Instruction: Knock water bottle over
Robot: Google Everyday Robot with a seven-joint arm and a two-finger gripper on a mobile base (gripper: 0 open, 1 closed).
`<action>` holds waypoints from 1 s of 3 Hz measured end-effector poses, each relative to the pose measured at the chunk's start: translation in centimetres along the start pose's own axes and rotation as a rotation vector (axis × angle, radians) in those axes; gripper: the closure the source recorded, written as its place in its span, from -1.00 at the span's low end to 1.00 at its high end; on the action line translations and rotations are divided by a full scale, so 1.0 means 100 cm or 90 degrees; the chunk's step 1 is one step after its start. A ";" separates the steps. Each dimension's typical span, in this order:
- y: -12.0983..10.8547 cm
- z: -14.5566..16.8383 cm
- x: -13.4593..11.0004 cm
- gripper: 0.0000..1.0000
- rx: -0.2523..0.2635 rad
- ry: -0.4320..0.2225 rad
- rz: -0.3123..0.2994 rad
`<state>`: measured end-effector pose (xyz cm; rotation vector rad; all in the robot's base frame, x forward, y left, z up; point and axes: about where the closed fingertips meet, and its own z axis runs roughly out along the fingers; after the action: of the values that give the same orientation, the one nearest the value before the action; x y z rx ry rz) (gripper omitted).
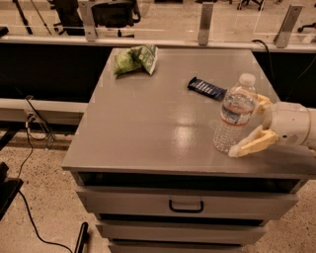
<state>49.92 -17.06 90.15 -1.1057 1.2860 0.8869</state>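
A grey drawer cabinet (148, 128) bears everything. At its right front edge, the cream two-finger gripper (244, 126) is spread on either side of the upright clear ribbed plastic water bottle (234, 116), with the nearer fingertip at its base. Farther back lie a crumpled green snack bag (134, 59) and a dark wrapped bar (207, 89).

— What sort of place is this?
— An office or a lab floor, I'd say. There's a grey cabinet (148, 123) with handled drawers (185, 205), a glass partition on metal posts (205, 22), and a cable (39, 126) trailing over speckled floor (44, 197).
— Anything else?
— Probably swivel chairs (111, 10) beyond the glass, though they're cut off. A robot gripper (245, 126) reaches over the cabinet's right edge, fingers spread around a water bottle (235, 113).
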 end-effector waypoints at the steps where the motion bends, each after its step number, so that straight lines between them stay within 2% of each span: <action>1: -0.002 0.001 -0.003 -0.66 0.001 -0.001 -0.007; 2: -0.004 0.000 -0.005 -0.20 0.008 -0.001 -0.002; 3: -0.008 -0.002 -0.009 0.08 0.014 -0.004 0.009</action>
<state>50.51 -17.43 91.14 -1.0761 1.2968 0.8850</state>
